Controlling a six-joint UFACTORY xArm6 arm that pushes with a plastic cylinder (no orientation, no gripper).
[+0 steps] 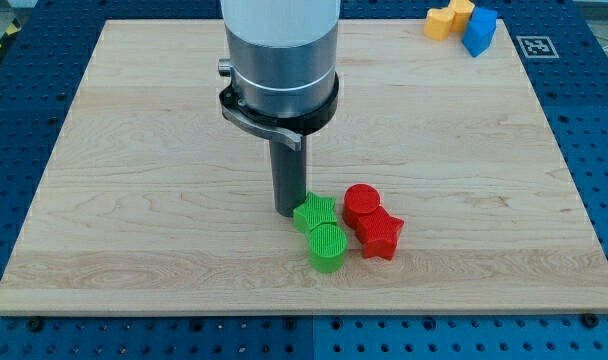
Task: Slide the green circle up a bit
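Note:
The green circle [327, 247] lies low on the wooden board [134, 180], just right of centre. A green star [314, 213] touches it from above. My tip [285, 210] stands on the board right at the green star's left side, up and to the left of the green circle. A red circle [362, 204] and a red star [378, 234] sit close to the right of the green blocks.
At the view's top right corner of the board sit two yellow blocks [449, 17] and a blue block [479, 30]. A black-and-white marker [535, 45] lies just off the board's top right edge.

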